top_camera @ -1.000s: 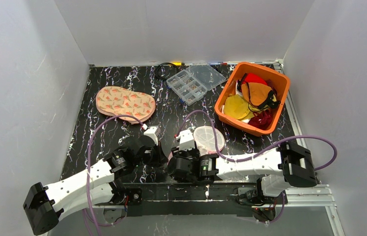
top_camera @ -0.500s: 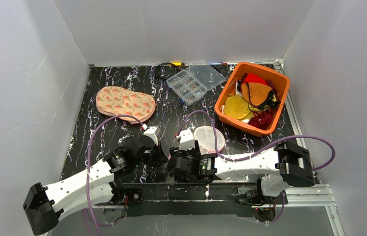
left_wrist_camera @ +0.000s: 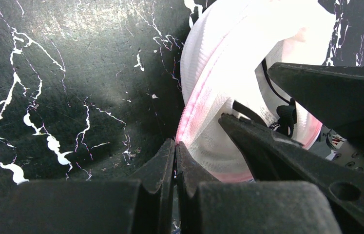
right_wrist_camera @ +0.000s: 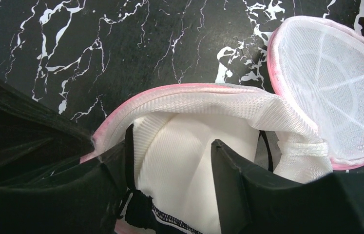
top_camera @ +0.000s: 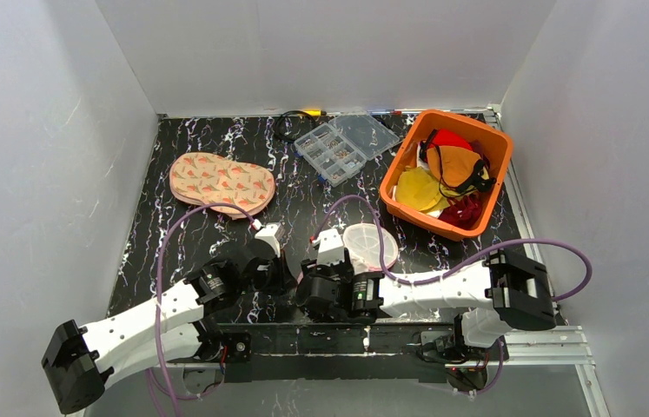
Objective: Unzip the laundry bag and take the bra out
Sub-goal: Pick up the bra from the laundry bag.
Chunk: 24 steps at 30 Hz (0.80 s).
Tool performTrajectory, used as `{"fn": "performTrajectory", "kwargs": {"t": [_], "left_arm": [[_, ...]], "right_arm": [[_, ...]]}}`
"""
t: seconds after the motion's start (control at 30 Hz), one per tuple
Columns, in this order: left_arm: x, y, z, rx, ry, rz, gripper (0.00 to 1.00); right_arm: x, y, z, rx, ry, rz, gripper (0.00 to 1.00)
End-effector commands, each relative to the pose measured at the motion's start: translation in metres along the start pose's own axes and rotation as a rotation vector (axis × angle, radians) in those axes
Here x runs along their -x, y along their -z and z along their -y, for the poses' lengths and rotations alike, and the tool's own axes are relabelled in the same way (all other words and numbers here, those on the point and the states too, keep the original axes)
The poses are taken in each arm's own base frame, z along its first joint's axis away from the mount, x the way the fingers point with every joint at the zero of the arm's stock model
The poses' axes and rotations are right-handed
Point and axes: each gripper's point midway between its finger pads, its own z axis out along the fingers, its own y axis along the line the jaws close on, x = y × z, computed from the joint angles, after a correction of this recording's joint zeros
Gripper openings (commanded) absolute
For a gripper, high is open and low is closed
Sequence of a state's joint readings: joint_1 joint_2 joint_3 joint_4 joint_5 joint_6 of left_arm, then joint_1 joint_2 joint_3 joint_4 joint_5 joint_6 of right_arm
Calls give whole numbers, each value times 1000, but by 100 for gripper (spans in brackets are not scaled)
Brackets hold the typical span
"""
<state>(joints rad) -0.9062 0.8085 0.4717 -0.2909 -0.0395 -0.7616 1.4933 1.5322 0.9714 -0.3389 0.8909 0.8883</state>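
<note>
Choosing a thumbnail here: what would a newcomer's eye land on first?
The white, pink-rimmed laundry bag lies unzipped at the near middle of the table, a white bra showing inside. The left gripper, jaws shut, pinches its rim; the right gripper, jaws open, straddles the bra. Far right, an orange basket holds bright garments.

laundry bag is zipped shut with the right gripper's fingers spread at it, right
No: the laundry bag is unzipped, its ribbed lid flipped aside and white fabric showing inside, per the right wrist view. The right gripper does have fingers spread at it.

Right jaws a little wider.
</note>
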Motion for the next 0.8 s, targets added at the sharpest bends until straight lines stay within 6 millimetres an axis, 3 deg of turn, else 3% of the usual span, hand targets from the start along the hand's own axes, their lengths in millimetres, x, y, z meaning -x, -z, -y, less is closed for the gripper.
{"fn": "performTrajectory", "kwargs": {"t": [0.0,0.23,0.43,0.53,0.77], "left_arm": [[-5,0,0,-8,0,-14,0],[-4,2,0,-16,2,-4,0],[-2,3,1,-19,1,3,0],[-1,5,1,-18,0,7,0],[7,11,1,0,-8,32,0]], "right_arm": [[1,-8,4,-36,-15,-4,63],[-24,-16,11,-54,14,-72,49],[-32,-15,13,-55,35,-107,24],[-20,-9,14,-53,42,-92,4],[25,20,4,53,101,-52,1]]}}
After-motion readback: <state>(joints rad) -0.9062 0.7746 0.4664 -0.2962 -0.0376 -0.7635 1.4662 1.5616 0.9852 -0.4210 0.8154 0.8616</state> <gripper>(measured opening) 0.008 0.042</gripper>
